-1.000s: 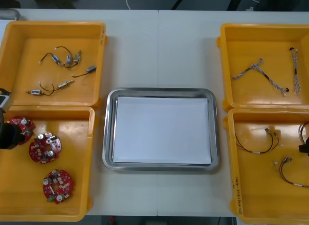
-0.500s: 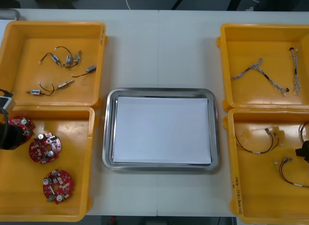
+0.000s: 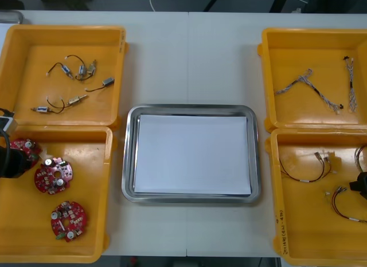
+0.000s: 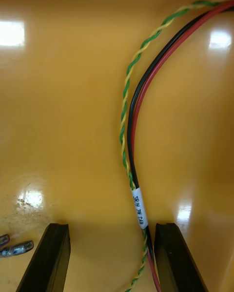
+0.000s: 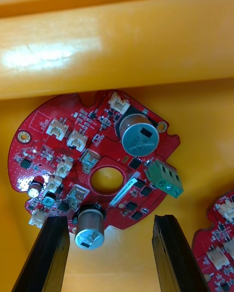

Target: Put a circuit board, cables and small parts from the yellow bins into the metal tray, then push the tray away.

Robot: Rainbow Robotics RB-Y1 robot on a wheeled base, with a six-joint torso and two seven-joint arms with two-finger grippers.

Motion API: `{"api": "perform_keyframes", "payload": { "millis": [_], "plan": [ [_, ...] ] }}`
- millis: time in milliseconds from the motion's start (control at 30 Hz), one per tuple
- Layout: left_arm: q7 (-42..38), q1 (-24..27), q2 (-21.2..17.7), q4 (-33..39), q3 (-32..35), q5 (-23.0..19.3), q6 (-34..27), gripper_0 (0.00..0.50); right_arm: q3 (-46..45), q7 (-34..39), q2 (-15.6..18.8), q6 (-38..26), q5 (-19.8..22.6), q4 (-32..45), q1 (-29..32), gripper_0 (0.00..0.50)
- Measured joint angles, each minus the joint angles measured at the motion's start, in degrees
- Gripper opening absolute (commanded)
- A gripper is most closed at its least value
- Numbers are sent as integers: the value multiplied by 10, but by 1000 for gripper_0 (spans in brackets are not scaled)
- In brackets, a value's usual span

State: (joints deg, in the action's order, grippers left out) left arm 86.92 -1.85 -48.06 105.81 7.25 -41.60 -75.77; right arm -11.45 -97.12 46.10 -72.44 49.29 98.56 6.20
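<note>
The left gripper (image 5: 109, 219) hangs low in the near-left yellow bin (image 3: 107, 209), at the left edge of the bench (image 3: 189, 55). Its fingers (image 5: 48, 253) are spread wide and pinch nothing. The far circuit board (image 5: 97, 160) lies flat on the bin floor just beyond their tips, close against the bin's far wall, with one of its silver cylinders reaching in between the tips. The middle circuit board (image 3: 53, 175) lies just beside it, and the near circuit board (image 3: 69, 220) lies nearest, apart from both.

The right gripper (image 4: 111, 225) is down in the near-right yellow bin (image 3: 275, 221), at the bench's right edge. Its fingers (image 4: 170, 258) also stand apart. The labelled cable (image 4: 139, 210) (a red strand, a black one and a green-and-yellow twisted pair, with a white tag) runs along the bin floor between them, just beside one finger; I cannot tell whether it touches.

The metal tray (image 3: 189, 109), white inside, sits on the bench midway between the bins. The far-left yellow bin (image 3: 103, 55) holds small metal parts (image 3: 108, 82) on thin wires. The far-right yellow bin (image 3: 298, 55) holds twisted blue and white cables (image 3: 303, 79).
</note>
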Motion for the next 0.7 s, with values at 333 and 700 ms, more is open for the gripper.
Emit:
{"api": "perform_keyframes", "payload": {
  "millis": [333, 700],
  "plan": [
    [0, 0, 0, -3, -5, 3, 8, 500, 5, 0, 4, 23, 3, -5, 2, 500],
    [0, -1, 0, -5, -6, 4, 12, 478, 9, 0, 7, 25, 3, -5, 2, 0]
  ]
}}
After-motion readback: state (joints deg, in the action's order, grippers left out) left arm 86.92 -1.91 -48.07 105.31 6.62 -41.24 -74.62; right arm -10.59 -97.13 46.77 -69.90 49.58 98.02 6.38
